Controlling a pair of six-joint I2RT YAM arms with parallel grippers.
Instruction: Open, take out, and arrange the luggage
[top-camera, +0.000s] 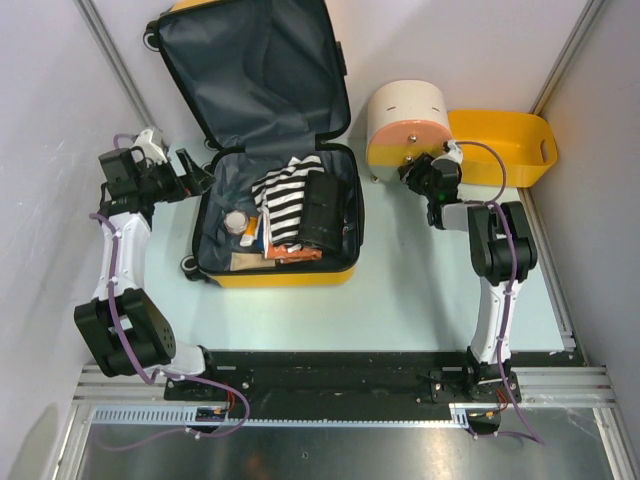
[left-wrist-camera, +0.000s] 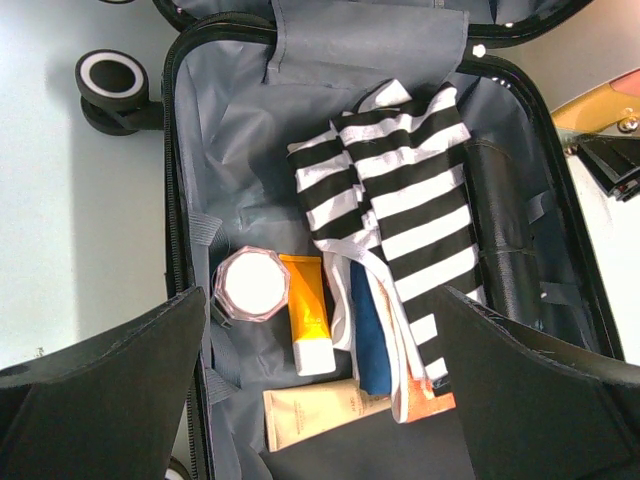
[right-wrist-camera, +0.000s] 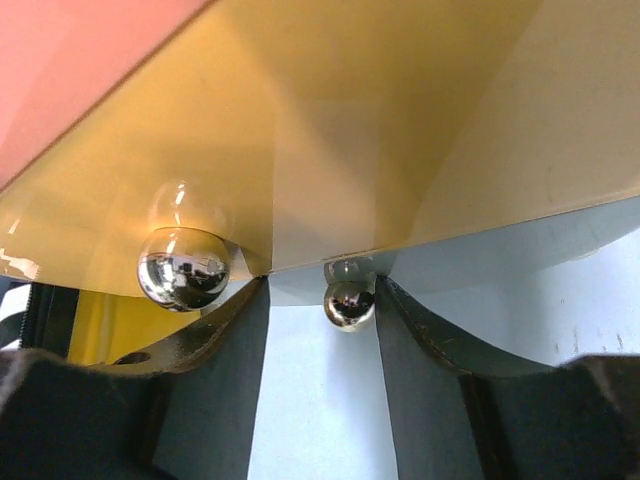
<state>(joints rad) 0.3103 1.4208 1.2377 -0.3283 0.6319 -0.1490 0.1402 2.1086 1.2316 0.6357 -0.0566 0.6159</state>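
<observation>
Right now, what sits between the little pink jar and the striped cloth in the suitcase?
An orange tube with a white cap lies there, right beside the jar; the left wrist view shows it clearly.

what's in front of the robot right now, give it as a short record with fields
luggage: yellow suitcase, lid open, grey lining showing
inside: striped cloth, black pouch, pink jar, orange tube, beige tube
left gripper: open, at the suitcase's left edge, holding nothing
right gripper: closing, fingers either side of a small metal ball at the edge of the round cream-and-pink box
right of box: yellow basket
progress: opened, items lie inside
</observation>
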